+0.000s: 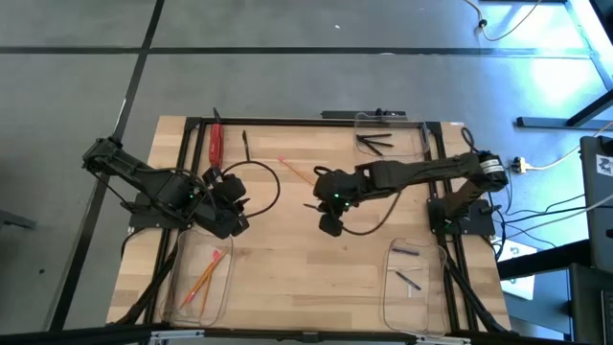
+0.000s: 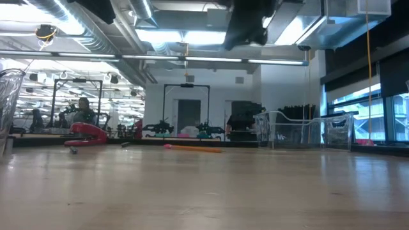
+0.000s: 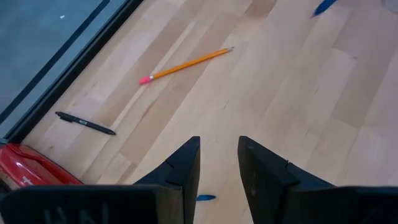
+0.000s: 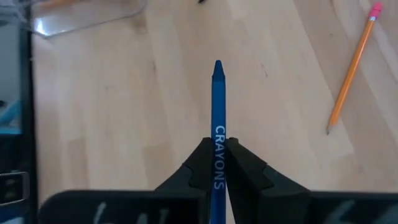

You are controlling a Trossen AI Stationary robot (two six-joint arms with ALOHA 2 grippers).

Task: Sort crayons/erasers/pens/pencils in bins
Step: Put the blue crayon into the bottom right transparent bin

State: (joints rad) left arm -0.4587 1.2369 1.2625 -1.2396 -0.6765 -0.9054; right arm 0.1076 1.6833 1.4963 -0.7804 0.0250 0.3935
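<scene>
Between the right gripper's [image 4: 217, 163] two dark fingers sits a blue crayon [image 4: 217, 112], pinched tight, its pointed tip sticking out in front, held up over the middle of the wooden table [image 1: 287, 259]. It looks smooth and waxy, with a paper wrap. Some sorting looks done: orange pencils [image 1: 206, 273] lie in the clear bin [image 1: 182, 307] near the left arm, dark crayons [image 1: 407, 268] in the bin [image 1: 388, 302] near the right arm, and black pens [image 1: 374, 144] in the far bin [image 1: 421, 134]. Left out are one long orange pencil [image 3: 185, 64] with a pink end, one thin black pen [image 3: 85, 123] and one blue crayon. A shiny red thing [image 1: 216, 144] lies at the far edge. The left gripper [image 3: 219, 163] hangs open and empty beside its bin.
</scene>
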